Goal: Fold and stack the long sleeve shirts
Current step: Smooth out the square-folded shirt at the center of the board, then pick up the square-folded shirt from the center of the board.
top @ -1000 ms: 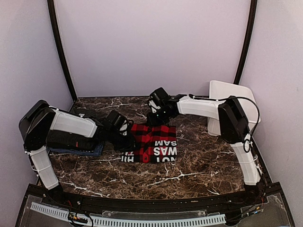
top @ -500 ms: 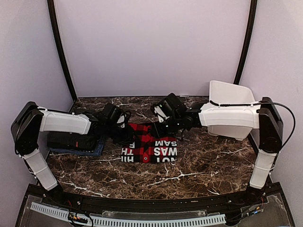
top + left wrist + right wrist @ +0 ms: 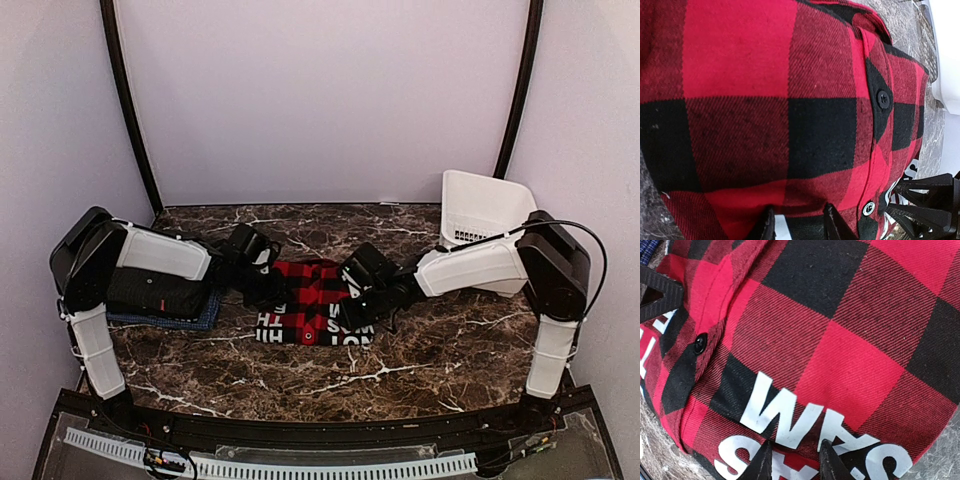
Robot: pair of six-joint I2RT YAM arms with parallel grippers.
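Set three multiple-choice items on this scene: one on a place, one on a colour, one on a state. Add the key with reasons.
1. Where does the white basket stand on the table?
A. near left corner
B. far right corner
C. centre

2. What colour is the shirt under the black shirt?
A. blue
B. green
C. white

3. In what state is the checked shirt?
A. spread out with sleeves wide
B. hanging over the basket
C. folded into a compact rectangle

Key:
1 B: the top view shows the basket against the back wall on the right.
2 A: a blue shirt edge shows beneath the black one.
3 C: it lies mid-table as a small block, with no sleeves sticking out.
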